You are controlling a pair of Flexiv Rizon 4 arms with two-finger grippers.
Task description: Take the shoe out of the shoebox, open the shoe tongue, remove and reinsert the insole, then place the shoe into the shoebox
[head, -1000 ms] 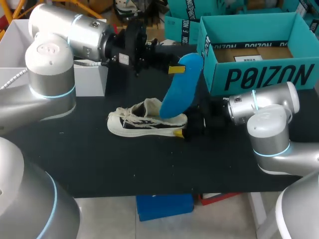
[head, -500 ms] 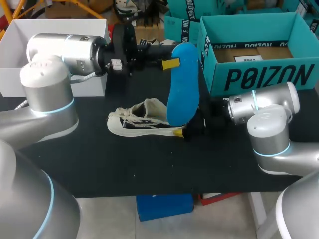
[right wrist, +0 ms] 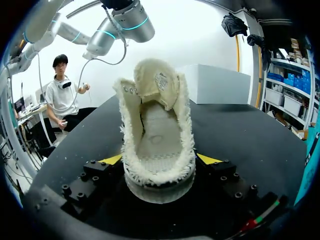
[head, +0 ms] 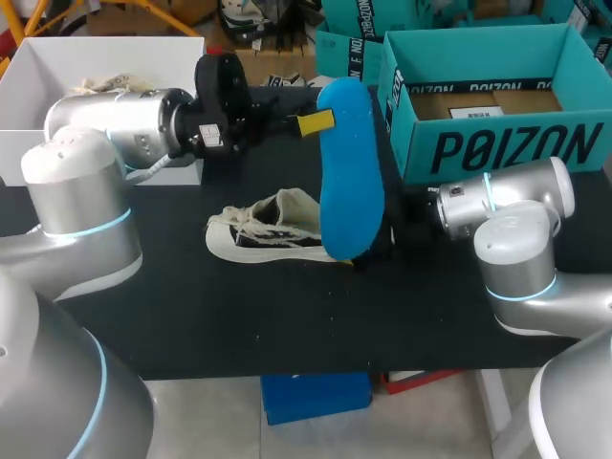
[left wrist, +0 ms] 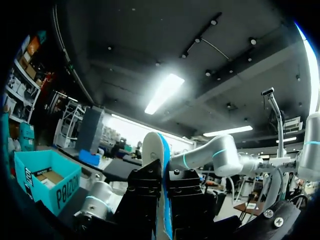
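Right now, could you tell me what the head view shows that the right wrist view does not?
Only the head view shows the blue insole, held upright over the shoe by the left gripper. Only the right wrist view looks into the shoe: the tongue stands up, the footbed is bare, and the right gripper has a yellow tip on each side of the heel. Both views show the shoe lying on the black table, with the white box beyond it.
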